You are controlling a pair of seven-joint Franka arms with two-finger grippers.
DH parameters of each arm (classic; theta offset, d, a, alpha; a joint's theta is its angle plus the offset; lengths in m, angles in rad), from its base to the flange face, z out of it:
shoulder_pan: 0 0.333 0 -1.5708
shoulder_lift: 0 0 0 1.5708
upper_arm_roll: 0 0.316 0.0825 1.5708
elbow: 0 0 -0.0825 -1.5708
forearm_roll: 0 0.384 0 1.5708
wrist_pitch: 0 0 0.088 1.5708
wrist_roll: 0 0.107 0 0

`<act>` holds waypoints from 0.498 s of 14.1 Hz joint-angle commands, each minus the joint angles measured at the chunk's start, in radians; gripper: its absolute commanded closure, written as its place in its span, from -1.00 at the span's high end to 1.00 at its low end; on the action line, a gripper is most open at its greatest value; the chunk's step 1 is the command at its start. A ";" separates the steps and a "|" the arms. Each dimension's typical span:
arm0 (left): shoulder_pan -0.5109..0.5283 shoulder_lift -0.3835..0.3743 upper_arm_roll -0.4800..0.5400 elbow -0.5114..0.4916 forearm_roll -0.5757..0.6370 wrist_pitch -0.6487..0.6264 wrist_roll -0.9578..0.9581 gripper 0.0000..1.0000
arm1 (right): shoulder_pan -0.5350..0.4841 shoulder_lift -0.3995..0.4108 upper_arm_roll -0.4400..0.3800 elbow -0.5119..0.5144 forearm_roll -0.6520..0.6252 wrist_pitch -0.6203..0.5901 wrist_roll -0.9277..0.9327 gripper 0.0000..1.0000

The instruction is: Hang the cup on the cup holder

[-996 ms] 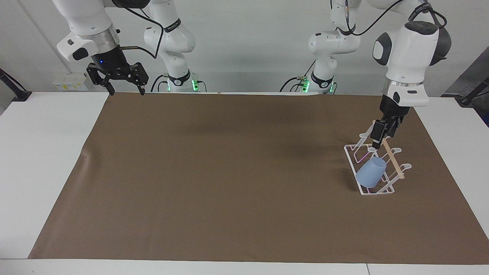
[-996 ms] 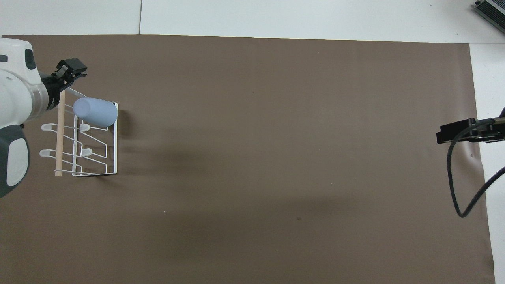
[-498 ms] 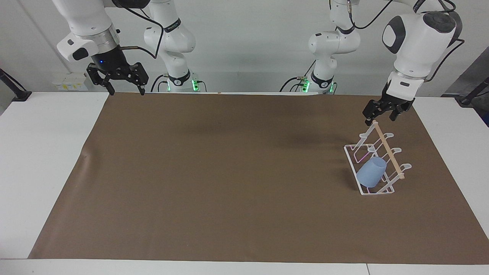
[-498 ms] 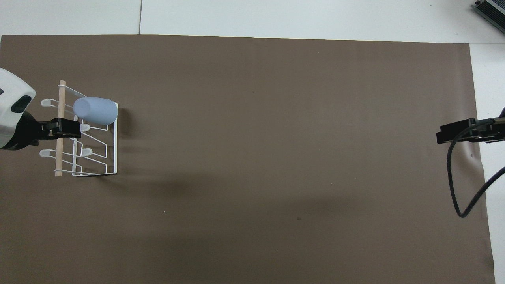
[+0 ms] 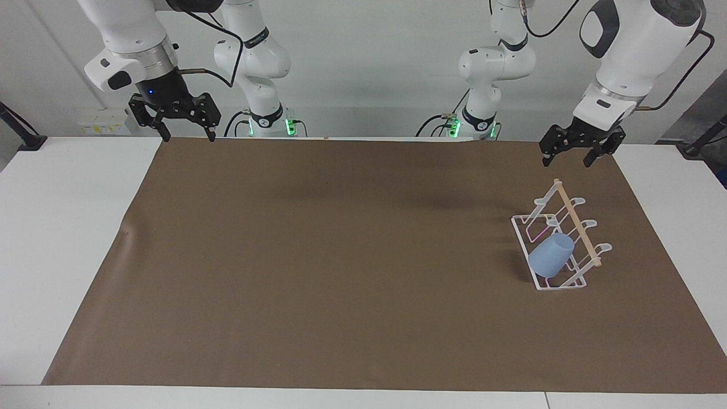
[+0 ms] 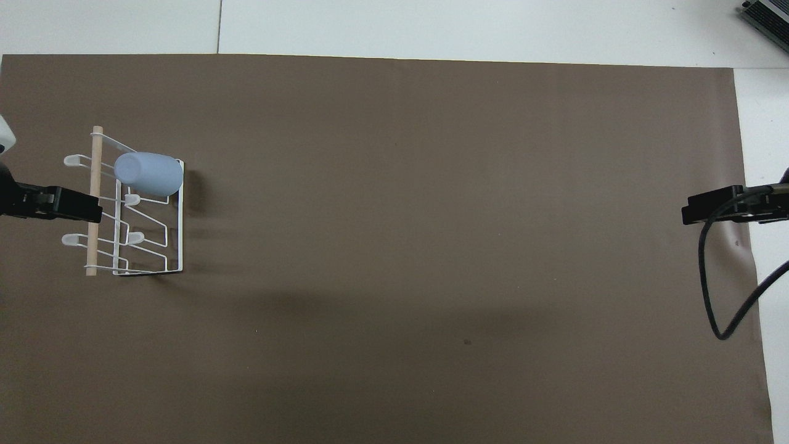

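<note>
The light-blue cup (image 5: 551, 256) sits tilted on a slanted prong of the white wire cup holder (image 5: 577, 225), at the holder's end farthest from the robots. It also shows in the overhead view (image 6: 149, 174), on the cup holder (image 6: 180, 234). My left gripper (image 5: 567, 162) is open and empty. It is raised high above the holder and touches nothing. In the overhead view it (image 6: 58, 206) overlaps the wooden rod. My right gripper (image 5: 189, 137) is open and empty and waits above the mat's edge at the right arm's end, seen also in the overhead view (image 6: 718, 206).
The brown mat (image 5: 341, 255) covers most of the white table (image 5: 68, 227). The holder's other prongs carry nothing. A black cable (image 6: 709, 290) hangs from the right arm.
My left gripper has risen from the holder's rod and drawn back toward the robots. The cup stays on its prong. The right arm has not moved.
</note>
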 commanded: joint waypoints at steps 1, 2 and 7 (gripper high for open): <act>0.009 0.032 -0.007 0.059 -0.011 -0.042 0.034 1.00 | -0.010 -0.023 0.004 -0.024 0.016 0.000 0.010 1.00; 0.009 0.011 -0.007 0.016 -0.011 -0.039 0.029 1.00 | -0.010 -0.023 0.004 -0.024 0.016 0.000 0.010 1.00; 0.009 -0.010 -0.006 -0.020 -0.011 -0.037 0.023 1.00 | -0.010 -0.023 0.004 -0.024 0.016 0.000 0.010 1.00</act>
